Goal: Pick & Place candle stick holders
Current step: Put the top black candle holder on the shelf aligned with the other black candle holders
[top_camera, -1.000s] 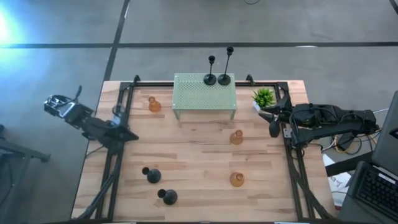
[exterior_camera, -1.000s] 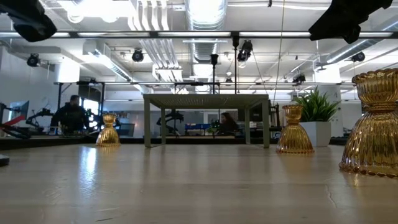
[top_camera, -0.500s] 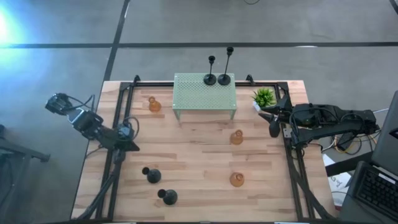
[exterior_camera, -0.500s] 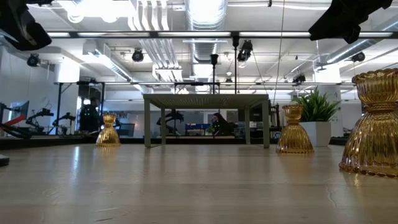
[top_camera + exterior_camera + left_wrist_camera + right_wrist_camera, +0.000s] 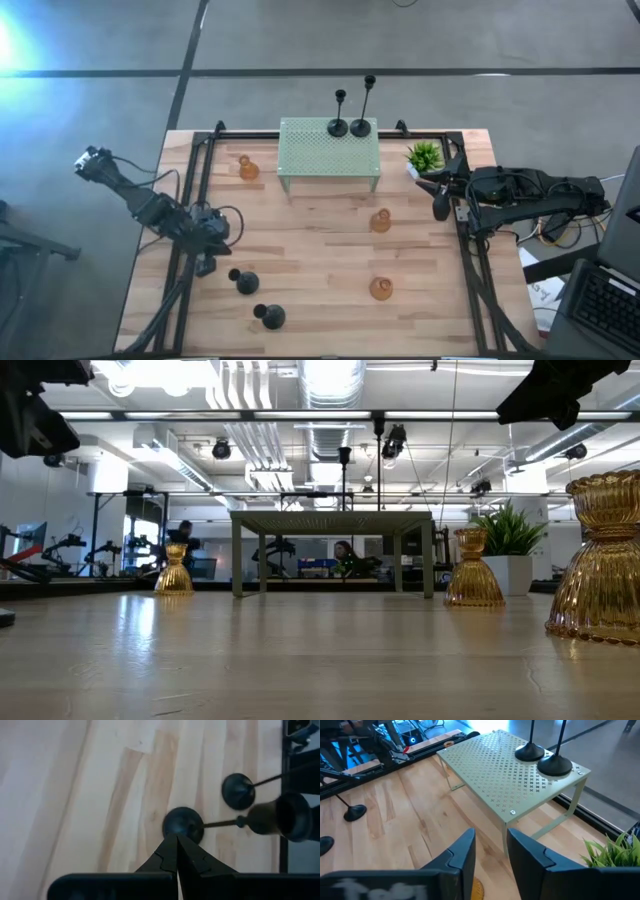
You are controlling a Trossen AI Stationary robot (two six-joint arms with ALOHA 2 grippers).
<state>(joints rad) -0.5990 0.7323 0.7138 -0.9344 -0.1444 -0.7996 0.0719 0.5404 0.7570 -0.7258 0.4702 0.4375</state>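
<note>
Amber holder (image 5: 479,890) beneath the right gripper (image 5: 490,851): mostly hidden by its fingers. Nearest amber holder (image 5: 603,558) in low view: cut off at edge.

Dark arms, black cables; right claw (image 5: 490,851) fingers prob. matte plastic.

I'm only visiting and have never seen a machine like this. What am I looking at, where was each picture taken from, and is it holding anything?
Two robot arms work at a wooden table. One camera looks straight down, one sits at tabletop height, and one rides on each wrist. The left gripper, shut and empty, hangs above two black candle holders near the table's front left. The right gripper, fingers apart and empty, waits at the right edge beside a potted plant. Two more tall black holders stand on a green perforated shelf. Three amber glass holders sit on the wood.
</note>
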